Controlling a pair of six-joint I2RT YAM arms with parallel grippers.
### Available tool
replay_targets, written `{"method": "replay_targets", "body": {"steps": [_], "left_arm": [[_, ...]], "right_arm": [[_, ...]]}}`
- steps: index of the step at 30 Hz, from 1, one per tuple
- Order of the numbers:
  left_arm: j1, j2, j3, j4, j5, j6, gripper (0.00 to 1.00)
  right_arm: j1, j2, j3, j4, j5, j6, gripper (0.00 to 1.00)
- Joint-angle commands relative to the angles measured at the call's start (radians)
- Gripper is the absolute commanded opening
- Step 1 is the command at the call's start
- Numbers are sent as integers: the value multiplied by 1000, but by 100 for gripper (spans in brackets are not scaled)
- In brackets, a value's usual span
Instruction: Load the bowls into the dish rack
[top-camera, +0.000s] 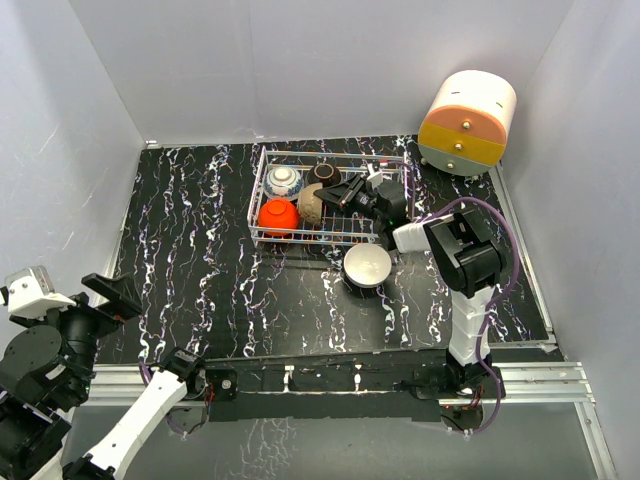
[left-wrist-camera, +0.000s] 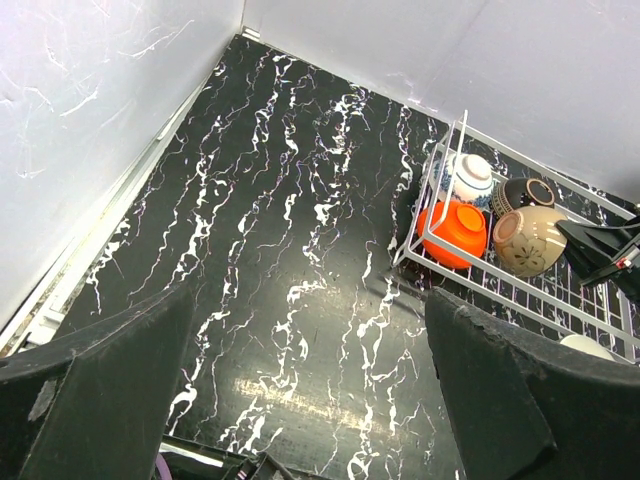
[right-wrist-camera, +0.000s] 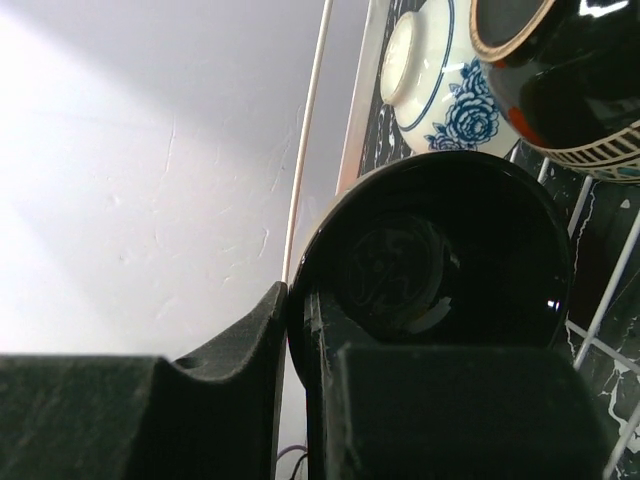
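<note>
At twelve o'clock on the table (top-camera: 200, 250), inside the dish rack (top-camera: 335, 153), our right gripper (top-camera: 335, 193) pinches the tan bowl (top-camera: 312, 203) by its rim; we should settle it fully before releasing.

No words, numbers or brand marks can be read anywhere — not on the bowls (top-camera: 283, 182), the rack (top-camera: 300, 240) or the drawer unit (top-camera: 467, 122).
</note>
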Motion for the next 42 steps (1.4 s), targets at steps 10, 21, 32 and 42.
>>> {"method": "replay_targets", "body": {"steps": [10, 21, 32, 42], "left_arm": [[-6, 23, 16, -7, -7, 5, 97], [-6, 19, -3, -1, -3, -1, 97], [-6, 21, -31, 32, 29, -8, 97], [-6, 18, -59, 54, 49, -20, 97]], "right_arm": [[-55, -34, -72, -38, 68, -1, 23], [-74, -106, -123, -174, 117, -54, 25], [-76, -259, -114, -499, 214, -199, 29], [-75, -362, -112, -732, 271, -313, 30]]}}
